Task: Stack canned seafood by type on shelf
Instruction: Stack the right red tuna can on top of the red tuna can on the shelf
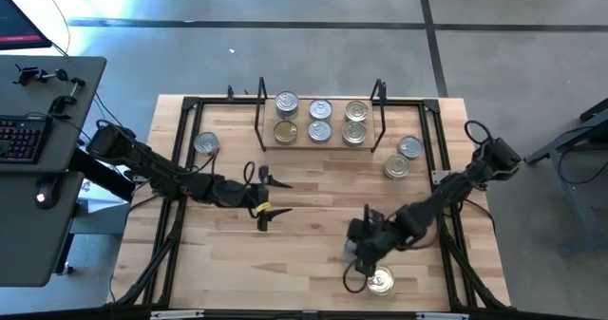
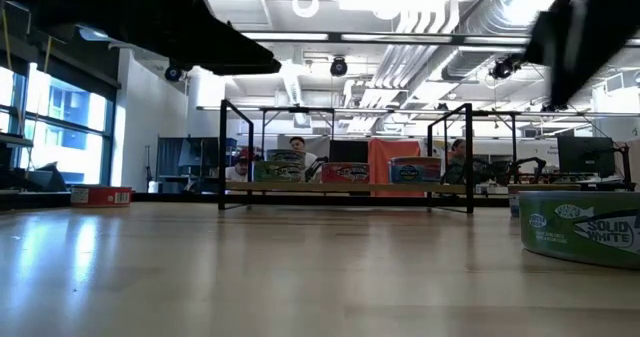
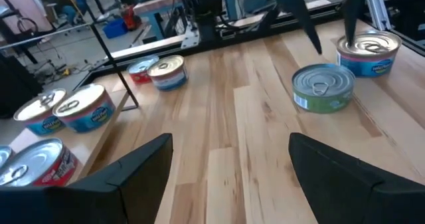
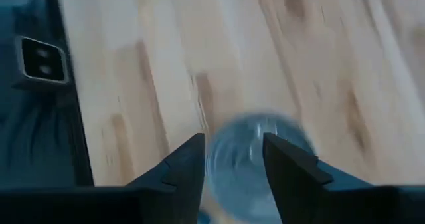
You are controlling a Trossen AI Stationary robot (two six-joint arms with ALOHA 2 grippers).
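Note:
The shelf point(image 1: 318, 121) stands at the table's far middle with several tins of canned seafood on its board. Loose tins stand on the table: one at the far left point(image 1: 206, 144), two at the far right point(image 1: 404, 157), and two near the front right, a green-labelled one point(image 3: 323, 88) and a blue-labelled one point(image 3: 368, 51). My left gripper point(image 1: 269, 197) is open at mid-table, level, pointing toward the table's right edge, with nothing between its fingers. My right gripper point(image 4: 232, 154) is open, slanting down over the front-right tins. A blurred silver lid point(image 4: 255, 161) shows below its fingertips.
A black rod frame point(image 1: 180, 168) runs around the tabletop. The gold-lidded tin point(image 1: 380, 282) sits close to the front edge. Bare wood lies between the two arms and in front of the shelf. A desk with a keyboard point(image 1: 19, 135) stands left of the table.

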